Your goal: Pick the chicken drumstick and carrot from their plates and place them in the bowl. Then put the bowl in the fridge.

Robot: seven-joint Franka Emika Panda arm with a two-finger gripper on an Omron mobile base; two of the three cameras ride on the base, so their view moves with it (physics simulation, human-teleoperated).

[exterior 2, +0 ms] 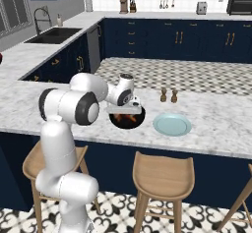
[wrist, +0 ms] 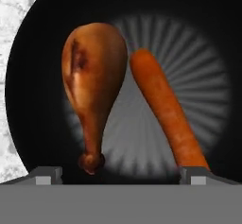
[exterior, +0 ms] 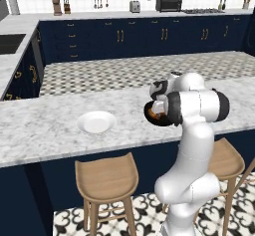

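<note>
The glossy black bowl (wrist: 198,34) sits on the marble island counter, directly under my hand. Inside it lie the reddish-brown chicken drumstick (wrist: 94,76), thin bone end towards the camera, and the orange carrot (wrist: 165,105) beside it on the right. My gripper (wrist: 122,175) hovers just above the bowl (exterior 2: 127,120), open, its fingertips wide apart and holding nothing. From the left, the bowl (exterior: 151,113) is partly hidden behind my gripper (exterior: 158,103). The white plate (exterior: 96,122) and the pale blue plate (exterior 2: 172,124) are both bare. The fridge is out of view.
Two small shakers (exterior 2: 168,95) stand behind the blue plate. Wooden stools (exterior: 106,180) (exterior 2: 162,175) line the near side of the island. Navy cabinets and a far counter with appliances run along the back wall; a sink (exterior 2: 54,34) is at the left.
</note>
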